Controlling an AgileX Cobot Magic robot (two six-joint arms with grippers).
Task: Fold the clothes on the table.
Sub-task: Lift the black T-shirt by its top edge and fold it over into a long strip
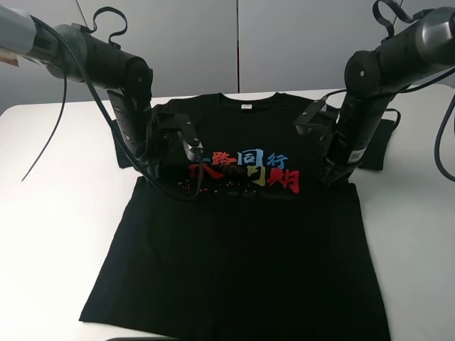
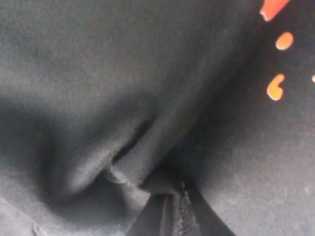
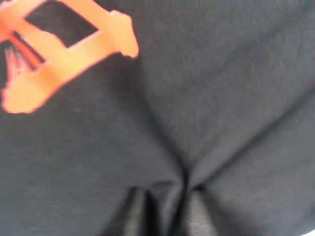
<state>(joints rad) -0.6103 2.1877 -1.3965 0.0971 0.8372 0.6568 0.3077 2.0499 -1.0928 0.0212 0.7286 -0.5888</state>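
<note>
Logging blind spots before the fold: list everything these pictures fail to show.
- T-shirt hem: partly cut off by the bottom edge of the exterior high view.
- Sleeves: mostly hidden behind the arms in that view.
- Print: the part on the view's left is covered by the left hand and a cable.
- Grip of the right hand: its wrist view is blurred and the dark fingers merge with the black cloth, so whether it is fully shut is unclear.

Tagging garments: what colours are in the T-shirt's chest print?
Red, blue and yellow print on a black T-shirt; clearest in exterior high view.
</note>
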